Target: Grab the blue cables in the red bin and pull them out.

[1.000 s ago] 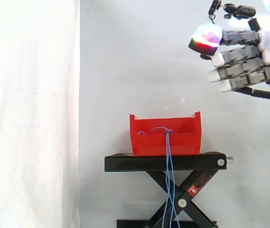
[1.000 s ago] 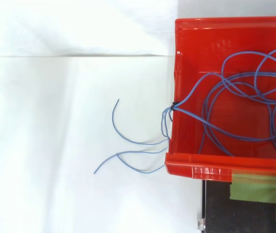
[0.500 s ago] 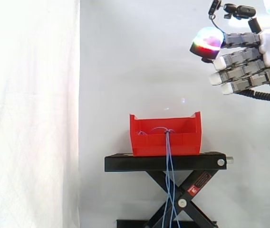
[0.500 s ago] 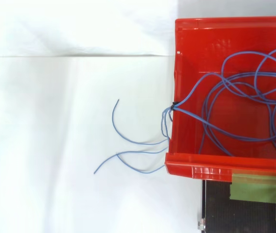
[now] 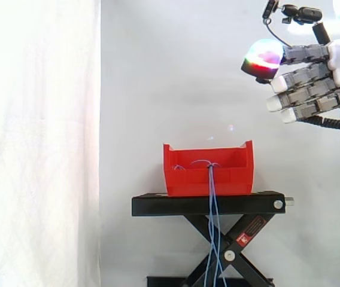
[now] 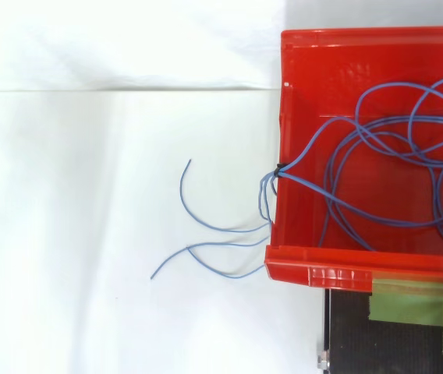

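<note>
Thin blue cables (image 5: pixel 212 203) lie in loose loops inside the red plastic bin (image 6: pixel 323 273). A dark tie bunches them at the bin's wall, where they cross the rim. In the top view their free ends curl beyond the bin over the white surface below. In the side view the strands hang down the bin's front wall and past the black scissor-lift stand (image 5: pixel 170 205) on which the bin sits. The robot hand (image 5: pixel 313 84) hovers at the upper right of the side view, well above the bin and off to its right, clear of bin and cables. It is released: the grey fingers stretch leftward, nearly straight, holding nothing, and one fingertip pad (image 5: pixel 264 57) glows cyan and red. A white curtain (image 5: pixel 38 149) hangs behind.
</note>
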Tool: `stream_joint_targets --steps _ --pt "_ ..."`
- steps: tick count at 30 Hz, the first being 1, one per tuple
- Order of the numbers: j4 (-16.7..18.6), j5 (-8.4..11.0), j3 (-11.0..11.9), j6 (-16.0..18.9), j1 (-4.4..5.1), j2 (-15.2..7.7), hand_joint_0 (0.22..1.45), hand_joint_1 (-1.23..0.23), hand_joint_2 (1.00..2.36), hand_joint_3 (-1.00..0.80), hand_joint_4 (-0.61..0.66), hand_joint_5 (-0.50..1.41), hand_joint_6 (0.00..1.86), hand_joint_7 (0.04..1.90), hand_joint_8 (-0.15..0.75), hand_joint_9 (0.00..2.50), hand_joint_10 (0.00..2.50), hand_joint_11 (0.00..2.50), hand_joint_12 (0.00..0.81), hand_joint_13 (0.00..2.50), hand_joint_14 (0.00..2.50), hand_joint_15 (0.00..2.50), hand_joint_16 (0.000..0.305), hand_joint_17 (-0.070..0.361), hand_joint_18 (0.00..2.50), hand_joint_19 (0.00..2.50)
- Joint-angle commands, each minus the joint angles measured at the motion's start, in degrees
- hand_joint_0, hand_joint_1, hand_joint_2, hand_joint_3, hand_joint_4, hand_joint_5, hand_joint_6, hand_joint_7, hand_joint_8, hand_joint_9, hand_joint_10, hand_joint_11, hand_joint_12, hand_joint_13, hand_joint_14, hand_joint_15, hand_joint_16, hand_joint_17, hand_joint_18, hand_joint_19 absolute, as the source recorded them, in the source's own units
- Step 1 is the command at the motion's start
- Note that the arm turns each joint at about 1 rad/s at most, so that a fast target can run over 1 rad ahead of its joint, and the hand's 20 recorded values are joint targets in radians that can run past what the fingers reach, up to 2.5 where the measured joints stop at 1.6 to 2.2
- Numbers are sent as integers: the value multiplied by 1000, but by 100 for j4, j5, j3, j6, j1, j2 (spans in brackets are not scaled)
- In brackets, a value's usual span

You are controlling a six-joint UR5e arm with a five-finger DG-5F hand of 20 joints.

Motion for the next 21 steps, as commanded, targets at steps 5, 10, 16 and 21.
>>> stream_joint_targets --steps 5,10,16,21 --pt "-116 0 0 9 -16 1 747 -803 1000 -1000 160 483 6 171 240 595 3 103 333 302 0 37 52 116 192 160" --pt "-116 0 0 79 -16 1 751 -804 1000 -1000 161 482 7 169 239 597 4 106 333 307 0 43 51 116 200 165" --pt "-116 0 0 176 -16 1 753 -804 1000 -1000 157 483 6 171 239 598 4 104 333 307 0 43 51 115 206 169" --pt "-125 0 0 220 -16 1 754 -804 1000 -1000 157 477 6 169 241 601 4 107 333 310 0 41 51 115 208 168"
